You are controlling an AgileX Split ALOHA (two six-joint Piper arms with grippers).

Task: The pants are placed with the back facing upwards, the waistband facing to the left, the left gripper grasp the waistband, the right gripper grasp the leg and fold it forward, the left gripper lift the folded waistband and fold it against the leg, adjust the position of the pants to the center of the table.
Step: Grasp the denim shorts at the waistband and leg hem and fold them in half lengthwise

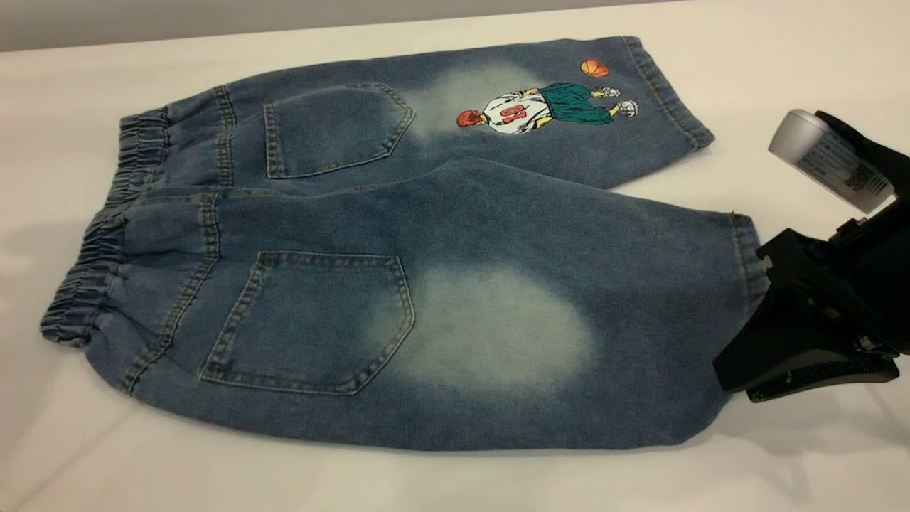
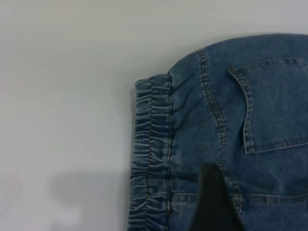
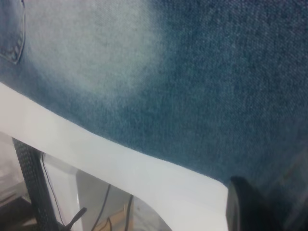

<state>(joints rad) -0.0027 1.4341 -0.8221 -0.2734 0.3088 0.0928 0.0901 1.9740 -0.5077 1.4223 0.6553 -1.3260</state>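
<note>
Two grasp points suit these soft, limp denim pants [image 1: 426, 284]: elastic waistband [image 1: 106, 235] left, near leg hem [image 1: 746, 263] right. We cannot tell either claw's opening.

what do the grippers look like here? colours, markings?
Right gripper: matte black, angular wedge-shaped fingers with dimpled pads. A silver-grey cylinder on its wrist carries a white label with small print and a QR-style code. Left gripper: only a black pointed finger shows. No cables visible on either.
</note>
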